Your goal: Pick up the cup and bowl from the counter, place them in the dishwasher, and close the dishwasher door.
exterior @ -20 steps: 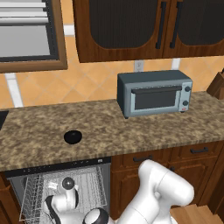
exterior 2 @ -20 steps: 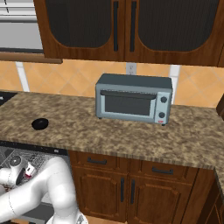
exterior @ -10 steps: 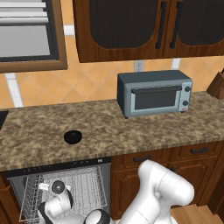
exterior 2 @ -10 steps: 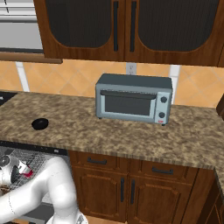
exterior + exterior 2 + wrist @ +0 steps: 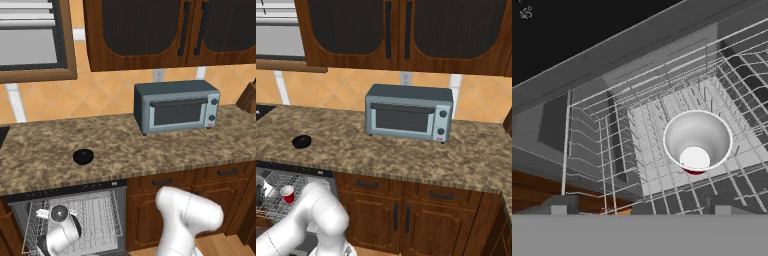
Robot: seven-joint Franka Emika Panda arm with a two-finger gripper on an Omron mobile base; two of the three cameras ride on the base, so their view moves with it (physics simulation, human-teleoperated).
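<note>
claw hangs low over the white wire rack of the open dishwasher, jaws spread wide and gripping nothing, its two tips parted at the bottom of the hand view. the cup stands upright in the rack just ahead of the claw and a little to one side, mouth up, red wall barely showing under its white rim; from the right base view it sits in the rack beside the arm. that looks like the cup step done. the next thing to fetch, the bowl, lies up on the worktop, above the dishwasher and well apart from the claw, so the arm likely has to rise clear of the rack and reach up and back. a toaster oven stands farther right on the worktop, well apart from the bowl, under dark wooden wall cabinets.
</note>
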